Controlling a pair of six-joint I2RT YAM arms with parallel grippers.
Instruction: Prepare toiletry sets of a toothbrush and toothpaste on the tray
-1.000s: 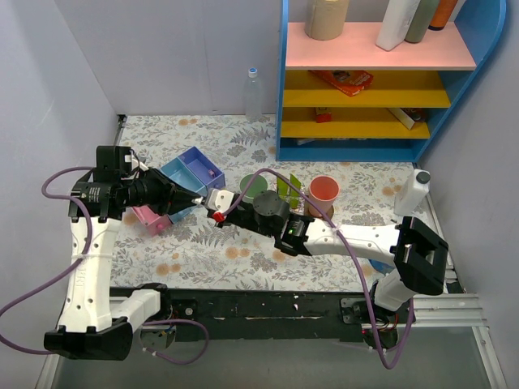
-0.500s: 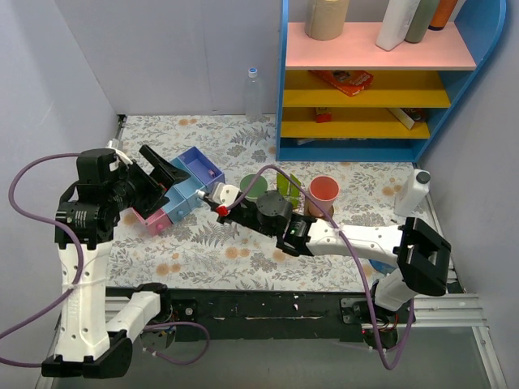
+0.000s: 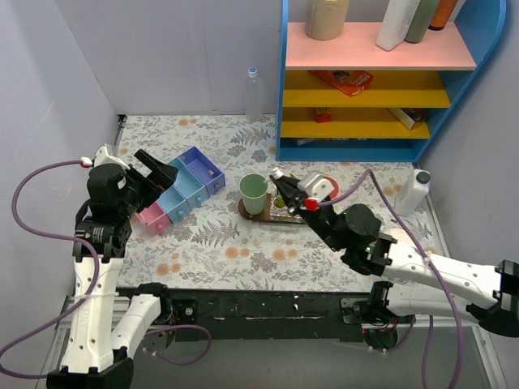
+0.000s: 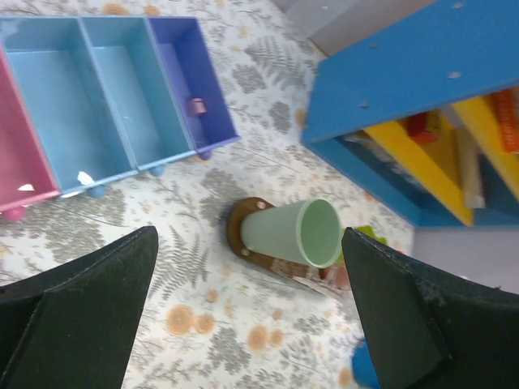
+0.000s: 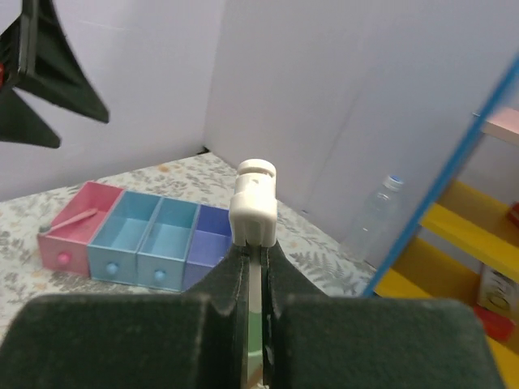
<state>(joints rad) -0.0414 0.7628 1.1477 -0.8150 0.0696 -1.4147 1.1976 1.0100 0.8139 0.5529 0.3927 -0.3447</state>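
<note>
The tray (image 3: 272, 217) lies about mid-desk, with a green cup (image 3: 254, 194) standing on its left end. The right tool (image 3: 280, 180) hangs over the tray, pinched tight on a slim white-capped tube (image 5: 255, 203). Near the left edge the left tool (image 3: 162, 174) is raised above the organiser (image 3: 185, 188), spread wide and empty.

Green cup (image 4: 296, 233) fills the tray's (image 4: 237, 233) left end; the right claw (image 3: 284, 185), clamped on a toiletry piece (image 5: 254, 203), hangs above the tray — bare counter (image 3: 219, 243) separates tray and organiser (image 3: 182, 188).
</note>
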